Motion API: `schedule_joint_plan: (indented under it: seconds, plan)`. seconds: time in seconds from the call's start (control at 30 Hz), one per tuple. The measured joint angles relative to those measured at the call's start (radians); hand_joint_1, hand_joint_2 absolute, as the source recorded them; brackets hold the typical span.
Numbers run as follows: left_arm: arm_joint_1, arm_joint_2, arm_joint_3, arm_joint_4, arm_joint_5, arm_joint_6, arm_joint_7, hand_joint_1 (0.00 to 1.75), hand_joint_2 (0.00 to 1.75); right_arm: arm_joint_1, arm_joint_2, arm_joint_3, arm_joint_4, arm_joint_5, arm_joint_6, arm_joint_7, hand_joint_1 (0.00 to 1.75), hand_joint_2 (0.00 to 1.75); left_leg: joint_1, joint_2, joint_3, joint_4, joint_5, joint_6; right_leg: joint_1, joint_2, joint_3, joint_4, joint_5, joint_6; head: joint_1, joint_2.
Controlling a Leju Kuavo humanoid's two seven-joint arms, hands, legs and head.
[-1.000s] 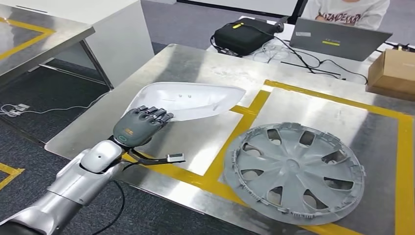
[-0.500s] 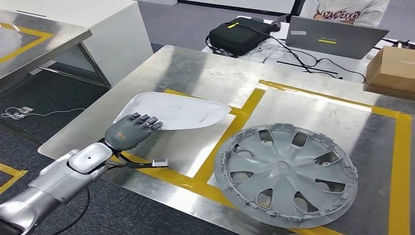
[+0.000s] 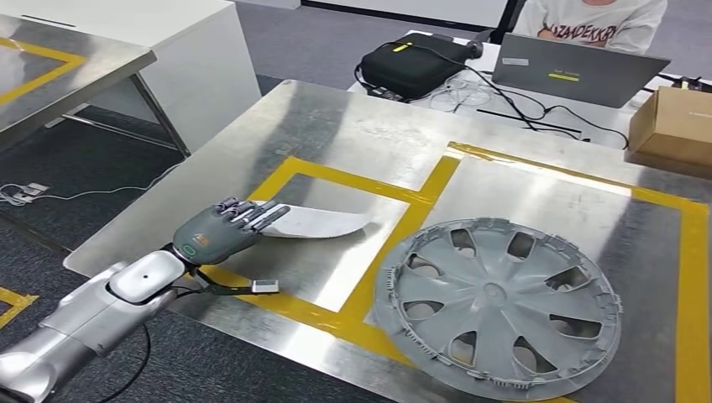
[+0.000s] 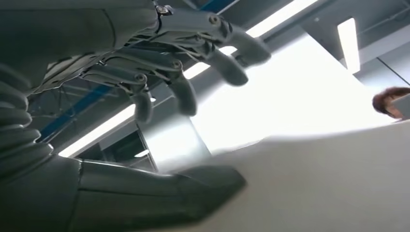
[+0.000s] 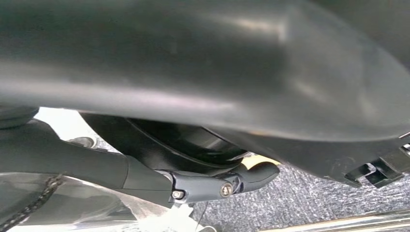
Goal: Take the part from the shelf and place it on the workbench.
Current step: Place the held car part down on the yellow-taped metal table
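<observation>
On the steel workbench (image 3: 353, 126), inside the left yellow-taped square, the left hand (image 3: 220, 233) holds the white part (image 3: 315, 222) by its near end. Its dark fingers (image 3: 267, 217) lie stretched over the top of the part, and in the left wrist view the thick thumb (image 4: 193, 186) sits under the part's pale surface (image 4: 314, 179) while the fingers (image 4: 227, 63) arch above it, so the part is pinched between thumb and fingers. From the head view the part looks thin and edge-on, low over the metal sheet; whether its far tip touches the bench is hard to say. The grip end of the part is covered by the fingers.

Just beside that square, in the right-hand taped area, lies a grey wheel cover (image 3: 495, 306), well apart from the part. Beyond the bench edge stand a black bag (image 3: 411, 63), a grey laptop (image 3: 579, 71) and a cardboard box (image 3: 676, 126), with a person's pale shirt (image 3: 600, 21) cut off at the top.

Of the right hand, the right wrist view gives a dark blurred casing and one fingertip (image 5: 256, 174); I cannot tell how its fingers lie.
</observation>
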Motion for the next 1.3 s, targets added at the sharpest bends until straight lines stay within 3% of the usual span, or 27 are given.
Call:
schedule_joint_plan:
  seconds: [0.1, 0.17, 0.2, 0.3, 0.37, 0.47, 0.53, 0.6, 0.67, 0.7, 0.73, 0.8, 0.87, 0.97, 1.0, 1.07, 1.13, 1.17, 1.2, 1.23, 1.3]
  plan:
    - [0.005, -0.007, 0.007, -0.009, -0.002, 0.001, -0.004, 0.0, 0.0, -0.004, -0.001, -0.001, 0.0, 0.001, -0.002, 0.0, 0.0, 0.0, 0.002, 0.002, 0.002, -0.002, -0.001, 0.011, -0.003, -0.002, -0.084, 0.172, -0.079, 0.013, 0.002, 0.0]
    - [0.012, -0.012, 0.008, -0.013, 0.004, 0.001, -0.018, 0.0, 0.0, -0.009, -0.003, -0.001, 0.0, 0.001, -0.004, 0.0, 0.0, 0.0, 0.002, 0.003, 0.003, -0.002, -0.003, 0.012, -0.005, -0.002, -0.128, 0.253, -0.092, 0.017, 0.002, 0.0]
    - [0.016, -0.016, 0.01, -0.016, 0.009, 0.001, -0.028, 0.0, 0.0, -0.01, -0.004, -0.002, 0.0, 0.001, -0.004, 0.0, 0.0, 0.0, 0.002, 0.003, 0.005, -0.002, -0.003, 0.012, -0.006, -0.003, -0.124, 0.239, -0.071, 0.018, 0.002, 0.0]
    - [0.024, -0.028, 0.018, -0.034, 0.019, 0.001, -0.06, 0.0, 0.0, -0.008, -0.005, -0.002, 0.0, 0.003, -0.002, 0.0, 0.0, 0.0, 0.002, 0.0, 0.012, -0.001, -0.008, 0.004, -0.01, -0.005, -0.039, 0.053, 0.025, 0.015, 0.002, 0.0]
    - [0.026, -0.034, 0.027, -0.048, 0.021, 0.001, -0.076, 0.0, 0.0, -0.005, -0.005, -0.002, 0.0, 0.003, 0.001, 0.0, 0.0, 0.0, -0.001, -0.002, 0.009, 0.002, -0.007, -0.007, -0.009, -0.004, -0.005, -0.014, 0.037, 0.008, 0.001, 0.0]
    - [0.031, -0.044, 0.038, -0.067, 0.033, 0.001, -0.102, 0.0, 0.0, -0.003, -0.005, -0.003, 0.0, 0.003, 0.002, -0.001, 0.0, 0.0, 0.0, -0.001, 0.006, 0.005, -0.007, -0.022, -0.008, 0.0, -0.001, -0.02, 0.042, -0.008, -0.002, 0.0]
    - [0.034, -0.053, 0.049, -0.084, 0.046, 0.001, -0.128, 0.0, 0.0, -0.003, -0.005, -0.003, 0.0, 0.0, 0.002, -0.001, 0.0, 0.0, 0.002, 0.0, -0.013, 0.053, -0.048, -0.031, -0.012, -0.003, -0.002, -0.024, 0.049, -0.02, -0.004, 0.0]
    - [0.039, -0.066, 0.061, -0.1, 0.054, 0.001, -0.155, 0.0, 0.0, -0.002, -0.005, -0.005, 0.0, -0.002, 0.003, -0.001, 0.0, 0.0, 0.003, 0.0, -0.057, 0.171, -0.118, -0.036, -0.011, -0.006, -0.006, -0.025, 0.053, -0.026, -0.006, 0.0]
    - [0.048, -0.084, 0.067, -0.111, 0.053, 0.001, -0.172, 0.0, 0.0, -0.001, -0.005, -0.007, 0.0, -0.004, 0.006, 0.0, 0.0, 0.0, 0.003, 0.0, -0.084, 0.26, -0.153, -0.036, -0.006, -0.007, -0.011, -0.024, 0.056, -0.031, -0.005, 0.0]
    - [0.051, -0.092, 0.068, -0.116, 0.051, 0.001, -0.175, 0.0, 0.0, -0.001, -0.005, -0.007, 0.0, -0.004, 0.007, 0.0, 0.0, 0.0, 0.003, 0.0, -0.076, 0.257, -0.145, -0.034, -0.004, -0.007, -0.014, -0.024, 0.059, -0.032, -0.005, 0.0]
    - [0.053, -0.1, 0.068, -0.121, 0.049, 0.001, -0.176, 0.0, 0.0, -0.001, -0.005, -0.008, 0.0, -0.004, 0.008, 0.0, 0.0, 0.0, 0.002, 0.0, -0.049, 0.216, -0.121, -0.03, -0.001, -0.006, -0.016, -0.024, 0.062, -0.033, -0.005, 0.0]
    - [0.051, -0.111, 0.067, -0.133, 0.044, 0.001, -0.173, 0.0, 0.0, -0.001, -0.004, -0.008, 0.0, -0.004, 0.008, 0.0, 0.0, 0.0, -0.001, 0.0, 0.029, 0.083, -0.071, -0.017, 0.002, -0.006, -0.02, -0.023, 0.068, -0.03, -0.005, 0.0]
    - [0.048, -0.119, 0.064, -0.144, 0.042, 0.001, -0.169, 0.0, 0.0, -0.002, -0.004, -0.008, 0.0, -0.004, 0.008, 0.001, 0.0, 0.0, -0.008, -0.001, 0.069, 0.003, -0.052, -0.007, 0.003, -0.005, -0.026, -0.021, 0.074, -0.022, -0.004, 0.0]
    - [0.048, -0.129, 0.061, -0.155, 0.042, 0.001, -0.165, 0.0, 0.0, -0.002, -0.005, -0.01, 0.0, -0.004, 0.007, 0.001, 0.0, 0.0, -0.012, 0.0, 0.063, -0.011, -0.037, 0.006, 0.0, -0.005, -0.035, -0.02, 0.083, -0.003, -0.004, 0.0]
    - [0.047, -0.132, 0.06, -0.159, 0.042, 0.001, -0.163, 0.0, 0.0, -0.002, -0.005, -0.01, 0.0, -0.004, 0.007, 0.001, 0.0, 0.0, -0.01, 0.001, 0.059, -0.015, -0.028, 0.011, -0.001, -0.005, -0.043, -0.011, 0.069, 0.003, -0.003, 0.0]
    - [0.048, -0.14, 0.058, -0.167, 0.043, 0.001, -0.159, 0.0, 0.0, -0.003, -0.007, -0.012, 0.0, -0.004, 0.007, 0.002, 0.0, 0.0, -0.005, 0.006, 0.043, -0.02, -0.01, 0.021, -0.003, -0.005, -0.073, 0.063, -0.001, 0.016, -0.001, 0.0]
    - [0.054, -0.144, 0.056, -0.172, 0.043, 0.001, -0.158, 0.0, 0.0, -0.007, -0.008, -0.015, 0.0, -0.003, 0.007, 0.002, 0.0, 0.0, -0.005, 0.009, 0.02, -0.02, 0.005, 0.024, -0.007, -0.006, -0.111, 0.191, -0.083, 0.028, 0.0, 0.0]
    - [0.057, -0.145, 0.056, -0.173, 0.043, 0.001, -0.158, 0.0, 0.0, -0.008, -0.009, -0.016, 0.0, -0.003, 0.007, 0.003, 0.0, 0.0, -0.004, 0.011, 0.008, -0.02, 0.014, 0.023, -0.008, -0.006, -0.117, 0.238, -0.1, 0.032, 0.0, 0.0]
    - [0.06, -0.146, 0.055, -0.174, 0.043, 0.001, -0.158, 0.0, 0.0, -0.008, -0.01, -0.017, 0.0, -0.003, 0.007, 0.003, 0.0, 0.0, -0.004, 0.011, -0.004, -0.019, 0.022, 0.022, -0.01, -0.007, -0.107, 0.25, -0.096, 0.035, 0.0, 0.0]
    - [0.062, -0.148, 0.054, -0.175, 0.043, 0.001, -0.158, 0.0, 0.0, -0.008, -0.01, -0.018, 0.0, -0.003, 0.008, 0.004, 0.0, 0.0, -0.004, 0.012, -0.014, -0.018, 0.03, 0.019, -0.011, -0.007, -0.078, 0.225, -0.075, 0.036, 0.0, 0.0]
    - [0.065, -0.15, 0.054, -0.178, 0.045, 0.001, -0.158, 0.0, 0.0, -0.006, -0.011, -0.019, 0.0, -0.002, 0.01, 0.005, 0.0, 0.0, -0.004, 0.011, -0.033, -0.016, 0.046, 0.011, -0.015, -0.007, 0.019, 0.094, -0.03, 0.037, 0.0, 0.0]
